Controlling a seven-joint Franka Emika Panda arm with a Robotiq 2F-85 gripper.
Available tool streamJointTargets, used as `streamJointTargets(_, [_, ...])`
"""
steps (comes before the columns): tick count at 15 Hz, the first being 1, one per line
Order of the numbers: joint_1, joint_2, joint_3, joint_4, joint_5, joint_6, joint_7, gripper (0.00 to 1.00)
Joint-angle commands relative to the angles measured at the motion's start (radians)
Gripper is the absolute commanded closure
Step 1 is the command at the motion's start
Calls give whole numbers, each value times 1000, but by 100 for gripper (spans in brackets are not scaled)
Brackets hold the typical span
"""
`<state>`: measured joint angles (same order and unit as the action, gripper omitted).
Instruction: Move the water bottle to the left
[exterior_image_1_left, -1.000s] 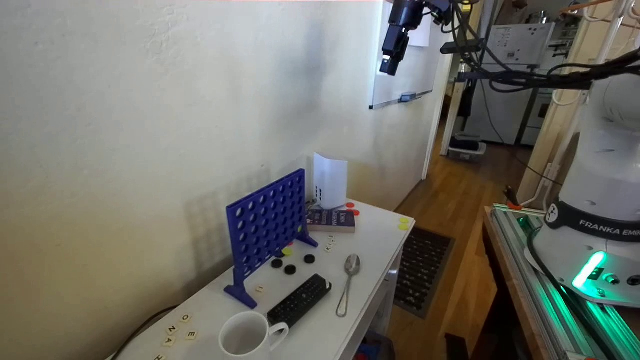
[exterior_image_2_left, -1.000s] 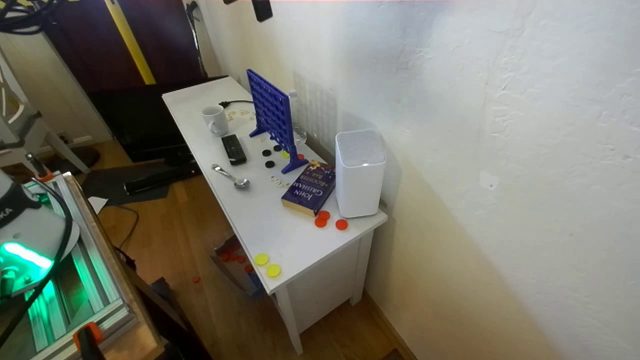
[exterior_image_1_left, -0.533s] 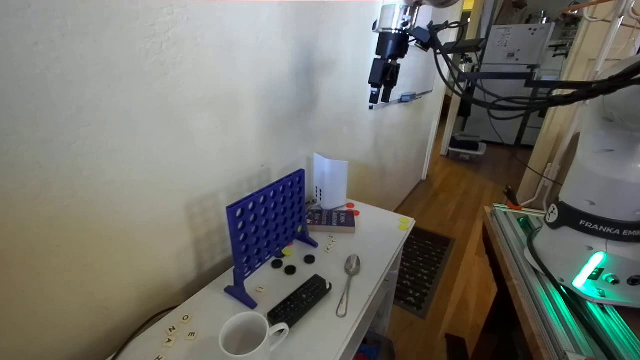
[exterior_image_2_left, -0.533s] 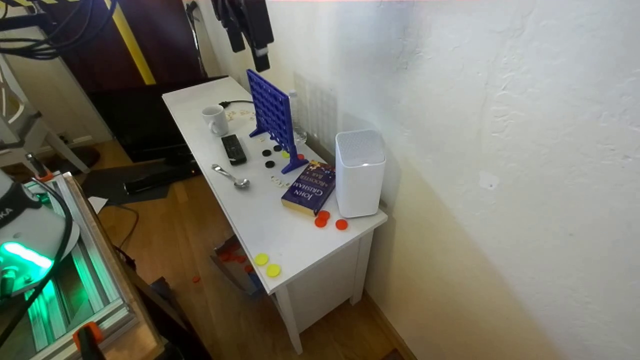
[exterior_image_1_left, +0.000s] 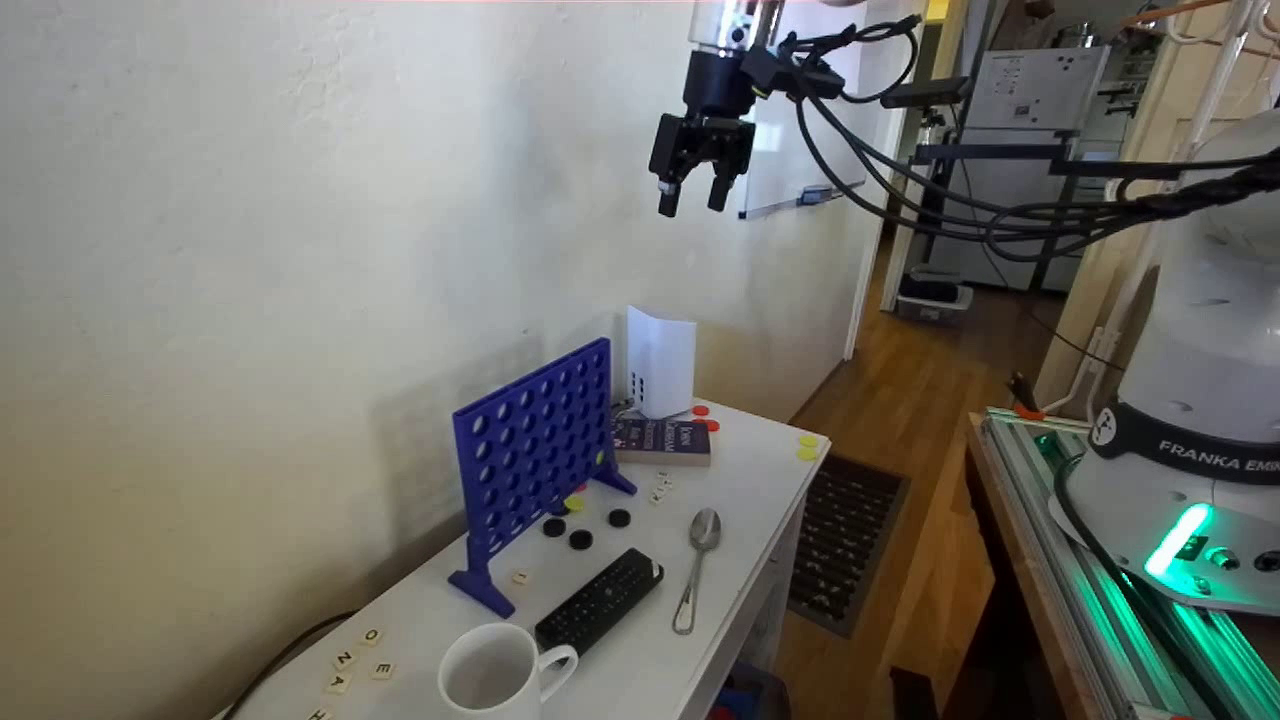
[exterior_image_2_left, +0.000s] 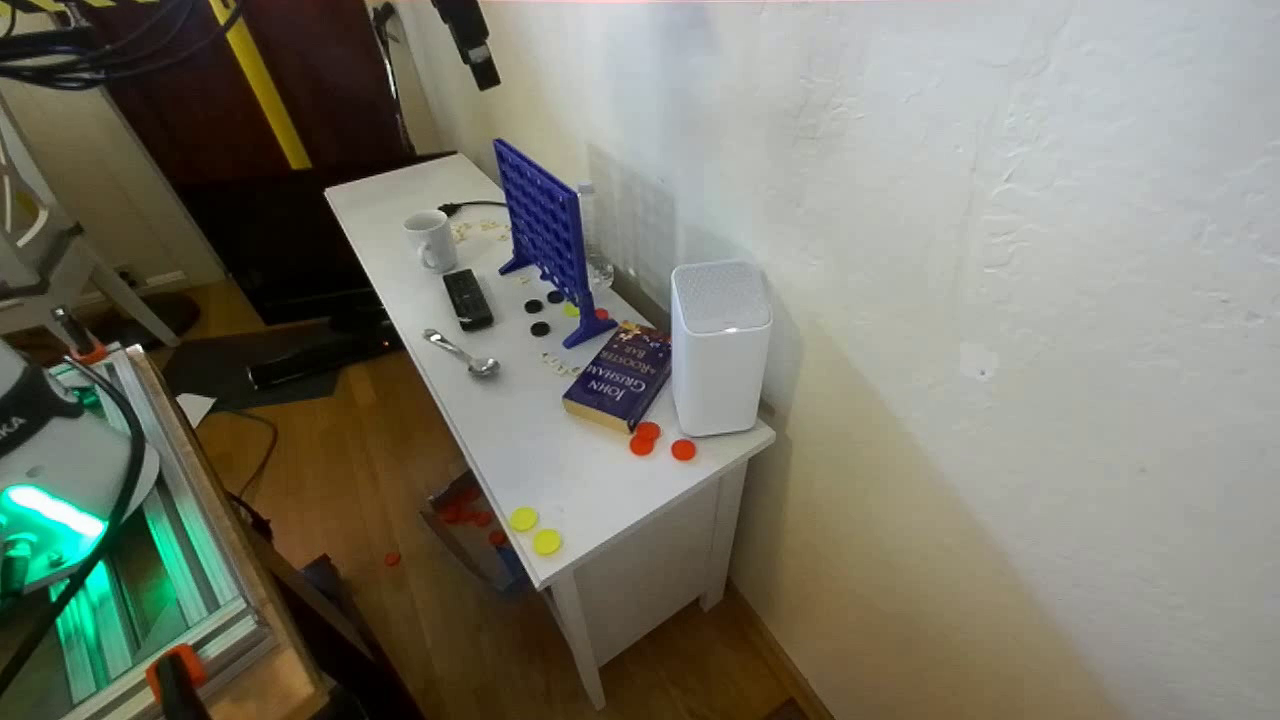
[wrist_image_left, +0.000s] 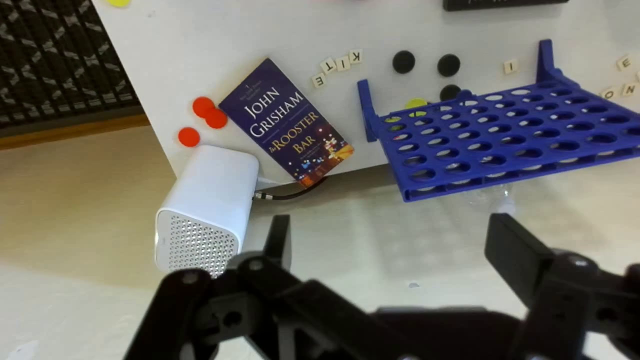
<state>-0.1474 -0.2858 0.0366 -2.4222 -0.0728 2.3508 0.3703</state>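
Observation:
The water bottle (exterior_image_2_left: 588, 222) is transparent and stands between the blue grid game (exterior_image_2_left: 545, 228) and the wall. In that exterior view its cap and base show beside the game's edge. In the wrist view only its neck and cap (wrist_image_left: 506, 204) show past the blue frame. In an exterior view the blue grid game (exterior_image_1_left: 535, 445) hides it. My gripper (exterior_image_1_left: 693, 203) is open and empty, high above the table near the wall. In the wrist view the spread fingers (wrist_image_left: 391, 232) have only wall between them, with the bottle's cap just beyond the right fingertip.
On the white table (exterior_image_2_left: 480, 430) are a white mug (exterior_image_2_left: 430, 240), a remote (exterior_image_2_left: 467, 299), a spoon (exterior_image_2_left: 462, 355), a book (exterior_image_2_left: 622, 375) and a tall white box-shaped device (exterior_image_2_left: 722, 350). Loose discs and letter tiles lie around. The wall (exterior_image_1_left: 300, 250) runs close behind the game.
My gripper has come down and moved along the wall towards the blue game, turning so its two fingers show apart. The objects on the table have not moved.

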Motion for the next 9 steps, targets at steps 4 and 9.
streamJointTargets(4, [48, 132, 108, 127, -123, 5, 190, 0])
streamJointTargets(9, [60, 86, 75, 68, -89, 32, 171, 0])
